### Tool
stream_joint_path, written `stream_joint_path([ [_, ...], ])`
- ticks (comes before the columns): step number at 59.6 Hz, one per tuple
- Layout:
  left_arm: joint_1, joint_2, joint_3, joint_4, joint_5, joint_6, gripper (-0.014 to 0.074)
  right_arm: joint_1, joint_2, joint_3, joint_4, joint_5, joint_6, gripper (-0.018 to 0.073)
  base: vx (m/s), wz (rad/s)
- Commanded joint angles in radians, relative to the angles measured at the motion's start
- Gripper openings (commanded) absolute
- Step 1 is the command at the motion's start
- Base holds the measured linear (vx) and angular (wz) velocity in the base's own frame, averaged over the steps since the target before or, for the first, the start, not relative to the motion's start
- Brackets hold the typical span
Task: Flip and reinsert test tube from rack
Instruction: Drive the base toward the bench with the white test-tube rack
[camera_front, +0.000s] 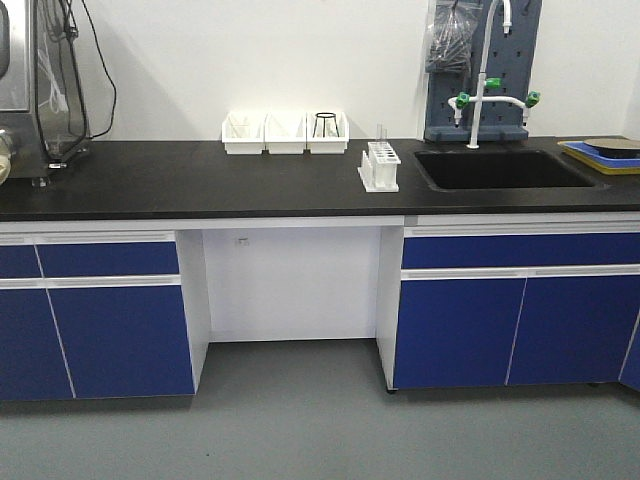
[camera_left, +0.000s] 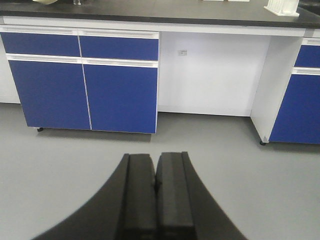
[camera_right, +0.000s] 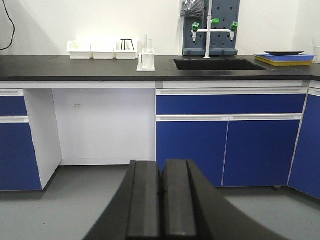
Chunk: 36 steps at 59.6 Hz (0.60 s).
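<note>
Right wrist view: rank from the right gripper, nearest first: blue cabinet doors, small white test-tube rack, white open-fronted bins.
1. Blue cabinet doors, below the counter, right side.
2. Small white test-tube rack, on the counter, centre-left.
3. White open-fronted bins, behind it, leftward.

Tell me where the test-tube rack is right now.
In the front-facing view the rack stands on the black countertop, right of centre, just left of the sink and right of the white bins.
</note>
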<state>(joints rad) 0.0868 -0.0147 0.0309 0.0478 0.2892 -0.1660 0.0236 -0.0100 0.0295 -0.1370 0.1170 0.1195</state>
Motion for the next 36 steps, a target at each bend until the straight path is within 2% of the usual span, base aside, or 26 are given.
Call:
stream_joint_path([
  [1,-0.007,-0.011,0.001,-0.004,-0.087,0.0,-0.0006,-0.002,-0.01,0.002,-0.01,-0.074,-0.003,-0.0008,0.0,0.01],
  [36,-0.007,-0.011,0.001,-0.004,-0.087,0.0,-0.0006,-0.002,-0.01,0.002,-0.01,-0.074,-0.003,-0.0008,0.01,0.02],
])
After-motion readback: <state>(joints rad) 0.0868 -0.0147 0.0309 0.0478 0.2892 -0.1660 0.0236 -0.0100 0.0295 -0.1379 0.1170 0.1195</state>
